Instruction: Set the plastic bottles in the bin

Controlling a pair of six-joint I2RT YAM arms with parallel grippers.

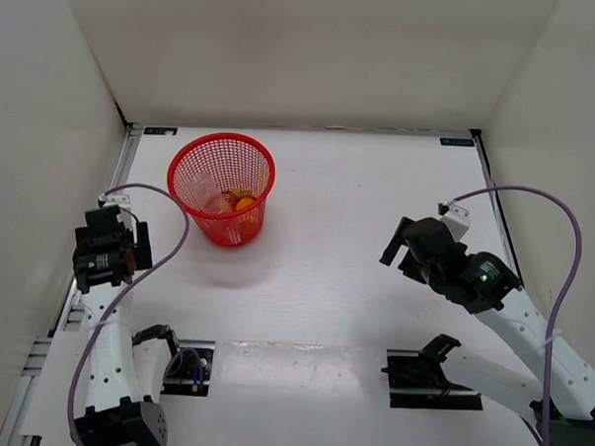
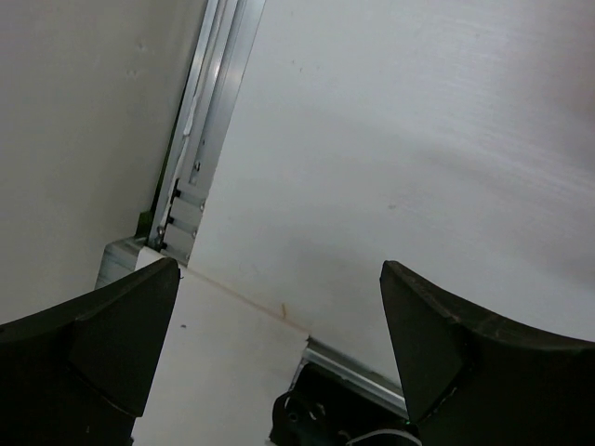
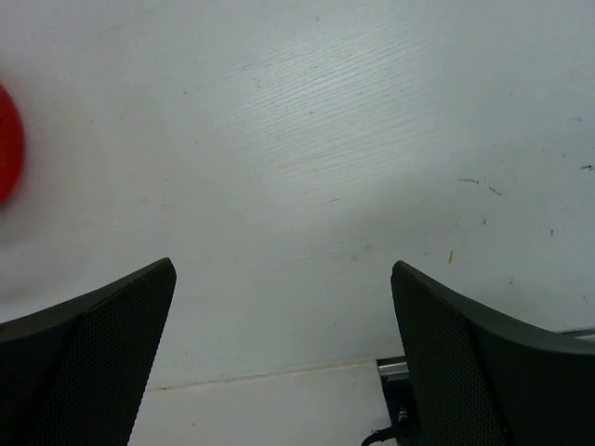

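The red mesh bin point(image 1: 221, 185) stands upright at the back left of the table. Inside it lie plastic bottles with orange contents point(image 1: 241, 200); a clear one is hard to tell apart through the mesh. A blurred red edge of the bin shows at the left of the right wrist view point(image 3: 7, 144). My left gripper point(image 1: 114, 245) is open and empty near the table's left edge, to the left of the bin. My right gripper point(image 1: 403, 245) is open and empty over the right half of the table, far to the right of the bin.
White walls enclose the table on the left, back and right. An aluminium rail point(image 2: 200, 139) runs along the left edge. Two black base mounts point(image 1: 188, 366) point(image 1: 434, 375) sit at the near edge. A purple cable point(image 1: 545, 209) loops over the right arm.
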